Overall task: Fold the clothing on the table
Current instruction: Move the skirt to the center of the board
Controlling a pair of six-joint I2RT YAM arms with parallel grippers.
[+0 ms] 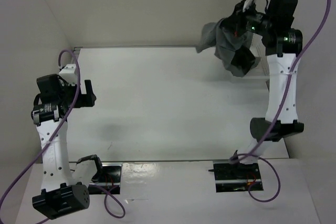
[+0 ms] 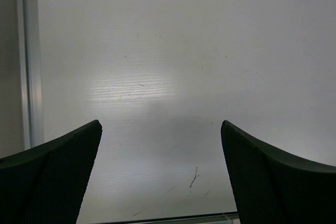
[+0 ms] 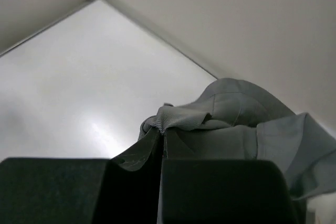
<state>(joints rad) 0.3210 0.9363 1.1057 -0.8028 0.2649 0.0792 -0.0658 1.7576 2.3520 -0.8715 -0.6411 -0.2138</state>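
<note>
Clothing: grey skirt, bunched, hanging at the far right corner of the table, close to the walls.
Right gripper: jaws pressed together on a finely ribbed edge of the clothing.
Left gripper: jaws spread wide, holding nothing, above bare table at the left.
Top view alone: we see both arms and the whole hanging bundle.
Right wrist view alone: we see the pinched edge up close.
Lie of the clothing: crumpled. The bulk droops from the grip and one flap juts left. We cannot tell its long axis or which way the waistband points.
</note>
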